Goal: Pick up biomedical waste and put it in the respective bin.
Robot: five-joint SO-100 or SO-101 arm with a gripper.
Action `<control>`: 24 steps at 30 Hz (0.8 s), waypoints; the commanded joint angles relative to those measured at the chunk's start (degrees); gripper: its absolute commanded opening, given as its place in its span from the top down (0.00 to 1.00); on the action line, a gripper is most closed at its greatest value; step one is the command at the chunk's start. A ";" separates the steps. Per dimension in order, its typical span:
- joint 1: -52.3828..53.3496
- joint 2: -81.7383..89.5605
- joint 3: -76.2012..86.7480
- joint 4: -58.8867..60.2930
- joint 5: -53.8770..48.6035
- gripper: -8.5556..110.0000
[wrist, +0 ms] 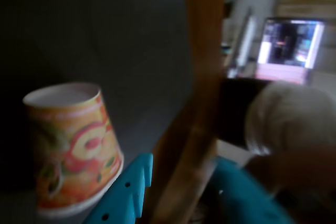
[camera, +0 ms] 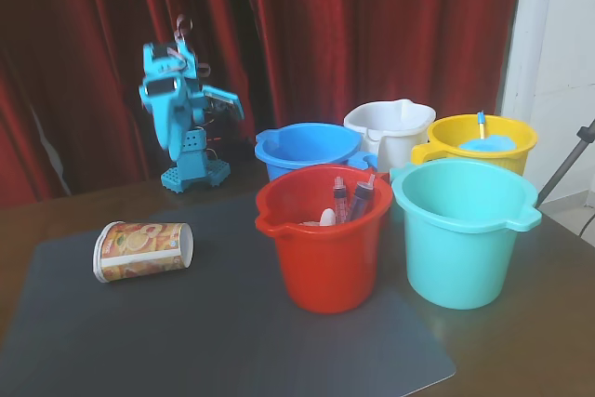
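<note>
A paper cup (camera: 144, 250) with an orange and green print lies on its side at the left of the grey mat (camera: 223, 341). In the wrist view the cup (wrist: 71, 153) fills the lower left, just beside the left turquoise finger (wrist: 128, 190). The turquoise arm stands folded at the back left, and its gripper (camera: 223, 99) is far behind and above the cup. The gripper (wrist: 181, 187) looks open and empty, with the jaws apart. The red bucket (camera: 321, 267) holds syringes (camera: 358, 197).
A blue bucket (camera: 302, 146), a white bucket (camera: 390, 127), a yellow bucket (camera: 483, 141) with blue waste in it and a teal bucket (camera: 465, 239) stand close together at the right. The wrist view is blurred, with a bright screen (wrist: 289, 45) far off.
</note>
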 commanded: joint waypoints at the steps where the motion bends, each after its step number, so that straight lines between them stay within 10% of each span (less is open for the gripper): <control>1: 2.02 -20.04 -21.18 16.35 -0.44 0.72; 10: 4.22 -71.72 -80.68 58.36 -0.53 0.80; 19: 8.70 -75.76 -84.02 59.94 -5.45 0.79; 24: 15.73 -75.59 -79.89 61.26 -7.82 0.61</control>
